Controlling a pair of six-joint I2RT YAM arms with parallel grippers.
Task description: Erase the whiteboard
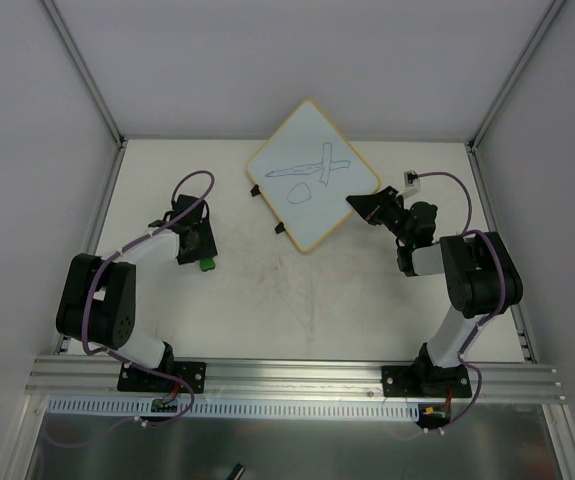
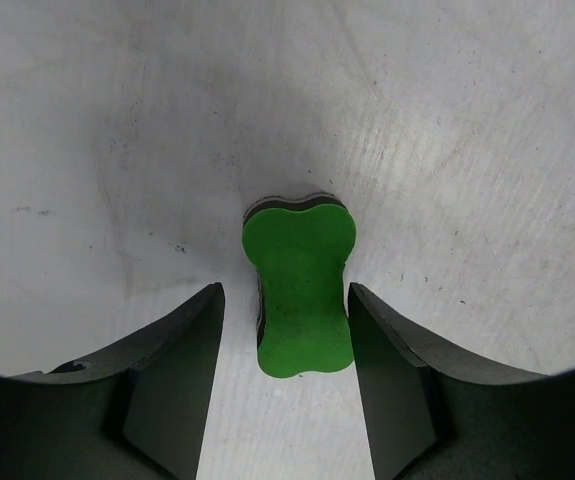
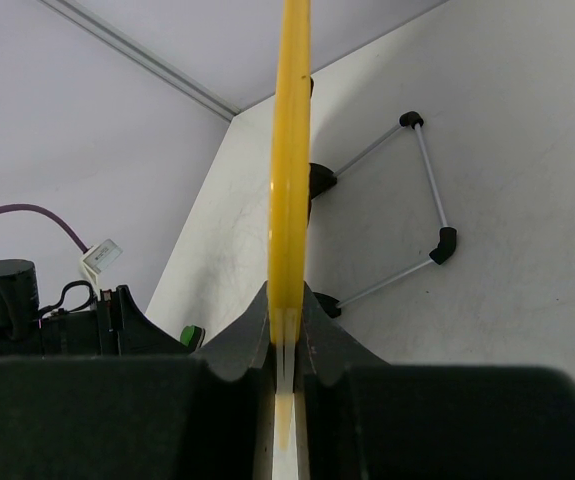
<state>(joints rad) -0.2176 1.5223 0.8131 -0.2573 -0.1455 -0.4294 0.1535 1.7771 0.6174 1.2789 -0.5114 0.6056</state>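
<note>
The whiteboard (image 1: 312,175), white with a tan-yellow frame, carries dark pen scribbles: a cross, a long line and an oval. My right gripper (image 1: 360,205) is shut on its right edge and holds it tilted over the far middle of the table. In the right wrist view the frame (image 3: 290,150) shows edge-on, pinched between the fingers of the right gripper (image 3: 289,300). The green eraser (image 1: 207,265) lies on the table. My left gripper (image 2: 285,290) is open, with one jaw on each side of the eraser (image 2: 299,285) and a small gap to the left one only.
Two black clips (image 1: 279,228) sit on the board's left edge. A thin wire stand (image 3: 422,200) with black corner pieces hangs from the board's underside. White walls and a metal frame close in the table (image 1: 307,300). An aluminium rail (image 1: 297,375) runs along the near edge.
</note>
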